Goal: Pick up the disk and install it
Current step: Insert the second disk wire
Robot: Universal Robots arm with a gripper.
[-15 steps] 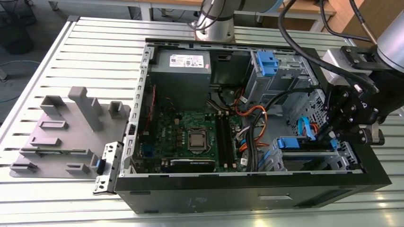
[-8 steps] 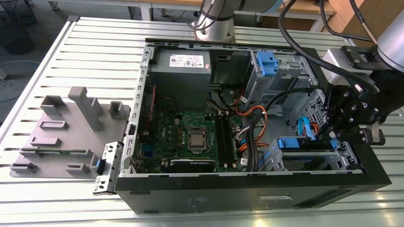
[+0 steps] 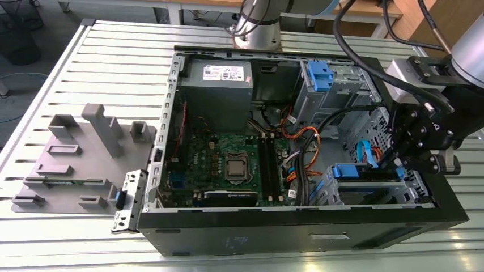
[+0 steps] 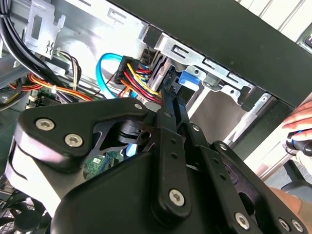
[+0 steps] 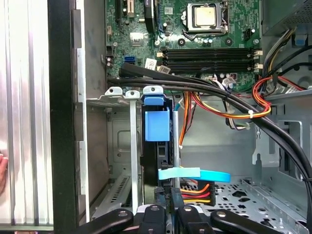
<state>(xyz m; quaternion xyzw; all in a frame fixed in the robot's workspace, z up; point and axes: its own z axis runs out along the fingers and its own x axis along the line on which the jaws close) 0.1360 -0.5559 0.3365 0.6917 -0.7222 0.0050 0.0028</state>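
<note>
The disk (image 5: 157, 146) stands on edge in a slot of the metal drive cage (image 5: 119, 146) at the case's front corner. Its blue carrier bracket (image 5: 157, 124) faces the motherboard. In the exterior view the disk (image 3: 352, 171) shows as a blue-framed block in the lower bay at the exterior view's right. My gripper (image 3: 398, 164) hangs over that bay. In both wrist views its two thin fingers (image 4: 168, 109) lie close together, shut, with the tips at the disk's end by the blue bracket (image 4: 187, 80). The gripper (image 5: 165, 207) is in line with the disk's edge.
A blue data cable (image 5: 195, 174) and a red-yellow power plug (image 5: 197, 192) sit beside the disk. Thick black cables (image 5: 219, 92) cross above the cage. A second blue carrier (image 3: 319, 76) sits in the upper bay, near the grey power supply (image 3: 219, 76). A person's hand (image 4: 300, 124) is outside the case.
</note>
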